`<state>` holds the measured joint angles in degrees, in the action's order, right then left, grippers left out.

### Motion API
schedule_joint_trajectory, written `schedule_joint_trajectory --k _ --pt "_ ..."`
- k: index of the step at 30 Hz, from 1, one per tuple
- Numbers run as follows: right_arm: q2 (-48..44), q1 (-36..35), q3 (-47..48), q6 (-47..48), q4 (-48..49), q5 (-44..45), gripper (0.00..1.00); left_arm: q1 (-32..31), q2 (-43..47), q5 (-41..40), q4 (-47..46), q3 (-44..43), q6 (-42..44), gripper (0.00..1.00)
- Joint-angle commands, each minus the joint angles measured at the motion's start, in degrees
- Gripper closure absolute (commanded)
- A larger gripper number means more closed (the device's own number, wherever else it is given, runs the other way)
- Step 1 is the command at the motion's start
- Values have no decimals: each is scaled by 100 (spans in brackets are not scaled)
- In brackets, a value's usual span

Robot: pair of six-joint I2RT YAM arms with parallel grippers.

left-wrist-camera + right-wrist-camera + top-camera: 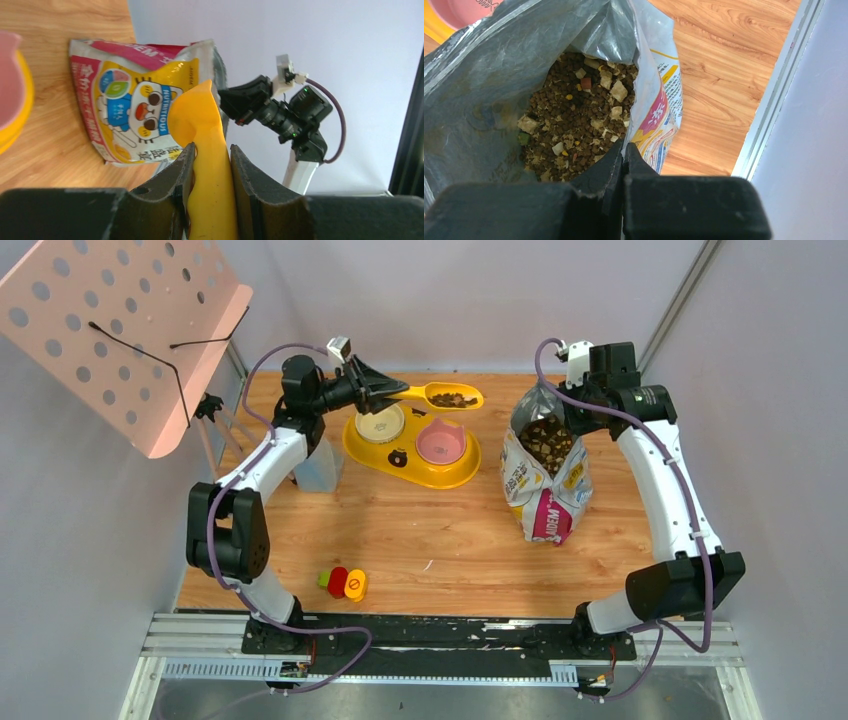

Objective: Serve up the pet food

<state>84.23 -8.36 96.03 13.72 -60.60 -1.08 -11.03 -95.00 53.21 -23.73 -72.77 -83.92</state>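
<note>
Pale lilac walls close in a wooden surface (420, 540). Toward the back of it sits a yellow double feeder (430, 475) holding a cream bowl (380, 423) and a pink bowl (442, 443), the pink one showing its printed bottom. Held in the air just behind the pink bowl is a yellow scoop (412, 393); the left fingers (245, 170) pinch its handle from both sides. Its cup carries a small heap of pet food (453, 398). To the right stands an open printed bag (545, 500), its silver-lined mouth gaping, with the right fingers (609, 165) pressed together on the rim. More of the food lies inside: tiny dark brown pellets mixed with pale tan chunks and a few red, yellow and green bits. Near the front edge lie small red, green and yellow pieces (342, 583). A pink perforated stand (120, 330) rises at the left.
</note>
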Motion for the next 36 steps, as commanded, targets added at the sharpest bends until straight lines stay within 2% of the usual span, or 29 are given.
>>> schedule_joint_trajectory --k 1,13,21,28,36 --pt "-259 -8 -42 -63 184 -182 100 285 206 -220 -117 256 425 100" --pt "-569 -2 -319 -70 202 -216 100 522 187 -974 612 646 1499 100" --pt "-624 0 -346 -75 186 -243 100 593 -145 -1246 834 476 2017 100" --pt "-620 1 -366 -73 193 -277 100 606 -284 -1538 1770 84 3048 100" --pt "-592 4 -374 -80 193 -305 100 570 -544 -1866 2428 -231 3678 100"
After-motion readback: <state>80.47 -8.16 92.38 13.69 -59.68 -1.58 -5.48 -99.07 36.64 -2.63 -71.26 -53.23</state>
